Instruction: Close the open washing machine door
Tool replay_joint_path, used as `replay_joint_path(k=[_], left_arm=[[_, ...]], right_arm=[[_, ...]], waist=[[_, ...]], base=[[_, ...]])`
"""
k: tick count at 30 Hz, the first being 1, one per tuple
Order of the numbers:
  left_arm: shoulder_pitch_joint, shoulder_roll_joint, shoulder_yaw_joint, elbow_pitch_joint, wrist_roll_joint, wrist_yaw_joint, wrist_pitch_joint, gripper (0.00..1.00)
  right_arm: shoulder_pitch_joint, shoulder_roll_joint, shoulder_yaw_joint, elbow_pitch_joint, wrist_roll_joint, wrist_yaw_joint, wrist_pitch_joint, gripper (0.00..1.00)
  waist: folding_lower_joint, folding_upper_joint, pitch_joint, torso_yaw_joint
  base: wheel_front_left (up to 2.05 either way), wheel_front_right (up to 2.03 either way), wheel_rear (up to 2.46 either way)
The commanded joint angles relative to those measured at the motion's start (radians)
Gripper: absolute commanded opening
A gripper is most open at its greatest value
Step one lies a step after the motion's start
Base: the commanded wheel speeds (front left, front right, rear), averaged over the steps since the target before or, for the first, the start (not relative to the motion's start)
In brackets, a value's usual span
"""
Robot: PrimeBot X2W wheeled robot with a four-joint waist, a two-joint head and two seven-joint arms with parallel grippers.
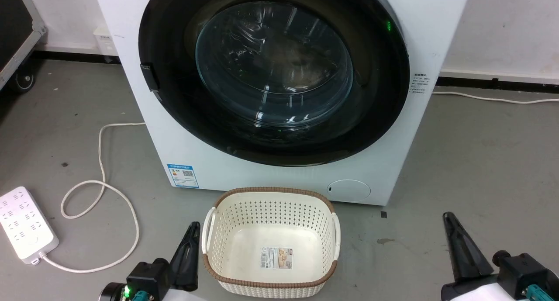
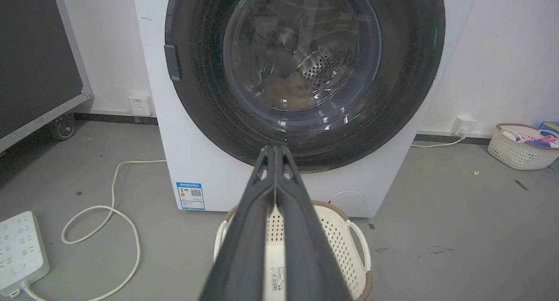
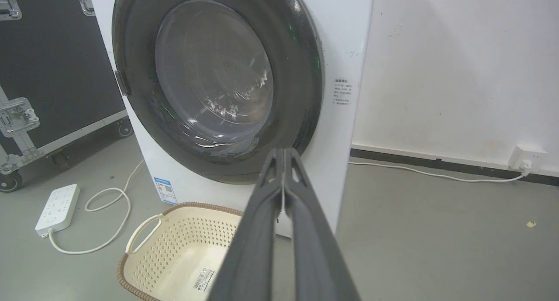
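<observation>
- Far left of the washing machine [image 1: 244,176], on the floor: white power strip [image 1: 24,224], no readable marking.
- Before the machine's lower left corner: left pincer [image 1: 194,227], fingers pressed together, holding nothing, well short of the machine.
- On the machine's lower left front: blue-and-white energy label [image 1: 182,175] with a QR code, print too small to read.
- In the machine's front: washing machine door [image 1: 275,74], seemingly flush and shut, so task likely done; latch engagement not confirmable.
- Just before the machine: basket [image 1: 273,190], barcode sticker [image 1: 276,257] inside, unreadable.
- On the machine's right edge: small text sticker [image 1: 420,84], illegible.
- Before the machine's lower right: right pincer [image 1: 448,217], fingers together, holding nothing.
</observation>
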Motion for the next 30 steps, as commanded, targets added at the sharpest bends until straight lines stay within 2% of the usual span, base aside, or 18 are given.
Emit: replay_joint_path(k=[1,30], left_arm=[[-0.001,0.000,0.002,-0.003,0.003,0.002,0.005,0.00],[-0.008,0.000,0.022,-0.037,0.032,0.021,0.064,0.00]], right_arm=[[-0.001,0.000,0.001,-0.002,-0.001,0.000,0.005,0.00],[-0.013,0.001,0.011,-0.021,-0.016,0.000,0.065,0.00]], waist=[[0.0000,0.0000,0.000,0.000],[0.0000,0.0000,0.004,-0.003]], base=[[0.00,0.00,0.00],[0.00,0.00,0.00]])
